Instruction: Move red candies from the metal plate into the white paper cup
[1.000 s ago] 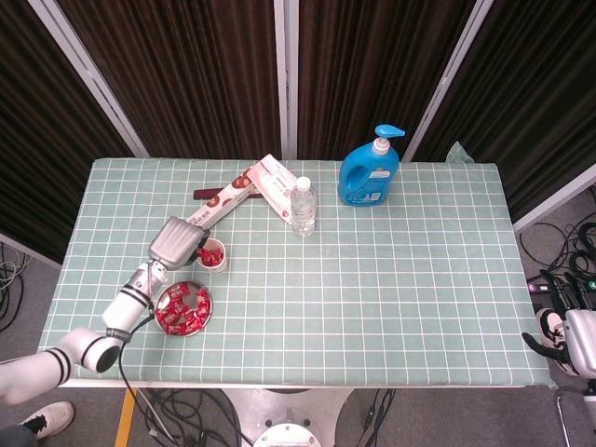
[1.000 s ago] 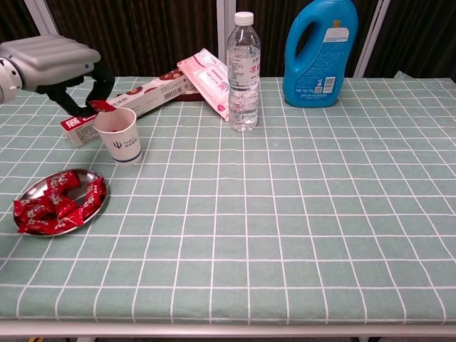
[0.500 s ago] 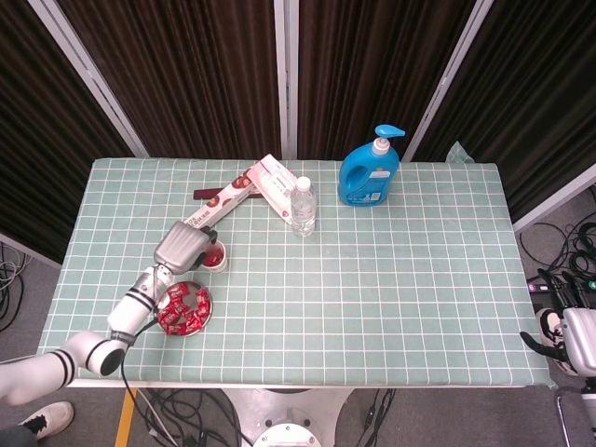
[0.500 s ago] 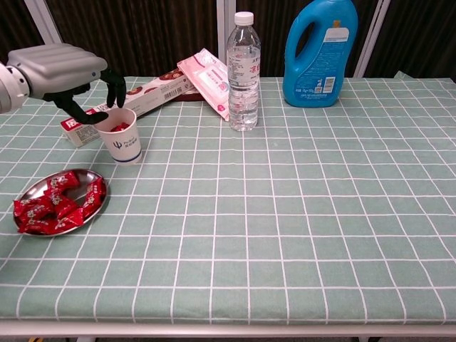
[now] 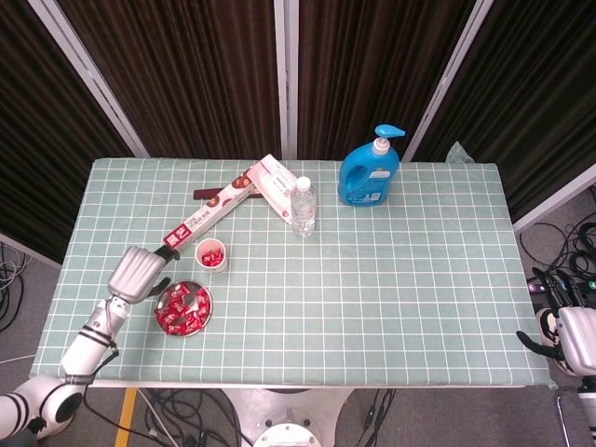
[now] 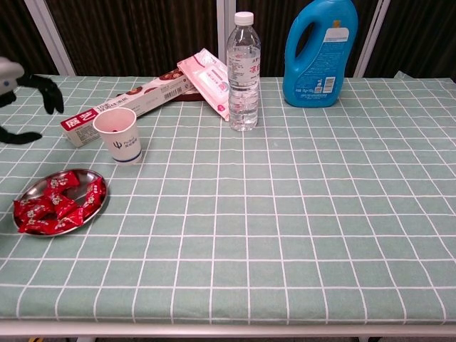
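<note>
Since a moment ago my left hand [image 5: 137,273] has pulled back from over the white paper cup [image 5: 211,253] toward the table's edge, and it now hangs beside the metal plate [image 5: 201,310], empty, with its dark fingers [image 6: 48,91] spread apart as far as the chest view shows. A few red candies [image 5: 213,256] already sit inside the cup, which stands just beyond the hand and a little to its inner side. Most of the candies [image 6: 55,206] remain heaped on the plate, which lies right next to the hand on that same inner side, close but not touching. I judge them light, small and wrapped in slick, crinkly film, so they will slide under the fingertips rather than resist; I would pinch one across its body, or by a twisted wrapper end, choosing a piece on top of the pile near the hand's side of the rim. The thin plate may skate on the checked cloth [image 5: 391,279] if I press sideways. My right hand [image 5: 575,340] rests just off the table's near right corner, and I cannot tell how its fingers lie.
</note>
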`<state>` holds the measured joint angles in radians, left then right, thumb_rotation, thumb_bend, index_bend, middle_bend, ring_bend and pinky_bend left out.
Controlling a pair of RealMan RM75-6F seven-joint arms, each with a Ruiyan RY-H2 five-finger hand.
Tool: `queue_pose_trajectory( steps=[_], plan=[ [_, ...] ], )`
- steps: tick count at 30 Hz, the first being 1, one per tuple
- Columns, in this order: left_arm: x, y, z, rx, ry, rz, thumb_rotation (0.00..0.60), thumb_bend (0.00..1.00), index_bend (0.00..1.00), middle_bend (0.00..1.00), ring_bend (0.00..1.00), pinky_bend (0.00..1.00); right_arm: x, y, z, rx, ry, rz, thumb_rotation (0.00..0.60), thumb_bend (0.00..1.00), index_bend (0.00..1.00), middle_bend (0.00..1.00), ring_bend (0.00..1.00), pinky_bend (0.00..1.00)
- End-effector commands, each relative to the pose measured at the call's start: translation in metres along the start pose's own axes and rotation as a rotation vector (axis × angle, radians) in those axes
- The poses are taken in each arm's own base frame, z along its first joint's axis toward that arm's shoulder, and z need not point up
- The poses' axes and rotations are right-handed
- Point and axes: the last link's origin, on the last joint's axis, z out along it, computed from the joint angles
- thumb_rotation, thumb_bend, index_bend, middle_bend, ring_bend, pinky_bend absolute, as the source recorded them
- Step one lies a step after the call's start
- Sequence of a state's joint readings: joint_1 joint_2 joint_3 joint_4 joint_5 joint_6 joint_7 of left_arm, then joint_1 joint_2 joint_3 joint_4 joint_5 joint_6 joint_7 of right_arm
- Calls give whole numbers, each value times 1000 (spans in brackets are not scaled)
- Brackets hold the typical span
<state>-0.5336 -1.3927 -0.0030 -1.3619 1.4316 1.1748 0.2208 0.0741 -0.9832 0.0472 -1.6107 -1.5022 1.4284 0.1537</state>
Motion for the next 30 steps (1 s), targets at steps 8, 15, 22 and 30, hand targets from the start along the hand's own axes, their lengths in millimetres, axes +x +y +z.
queue_pose_trajectory(
  steps=[8,15,22,30],
  plan=[
    [-42,16,-32,-40,-154,51,600,237,436,487,972,1000,0,-2,0,9,0,0,600,94,19,133,44,372],
    [-52,20,-27,-44,-184,104,600,227,435,487,972,1000,0,-3,0,10,0,0,600,93,19,133,44,372],
    [-58,23,-24,-44,-221,116,600,226,435,487,972,1000,0,-3,-1,5,-1,-1,600,93,19,133,44,373],
    [-63,23,-18,-44,-231,127,600,225,442,502,972,1000,1,-4,-1,4,0,-3,600,94,19,133,44,373]
  ],
)
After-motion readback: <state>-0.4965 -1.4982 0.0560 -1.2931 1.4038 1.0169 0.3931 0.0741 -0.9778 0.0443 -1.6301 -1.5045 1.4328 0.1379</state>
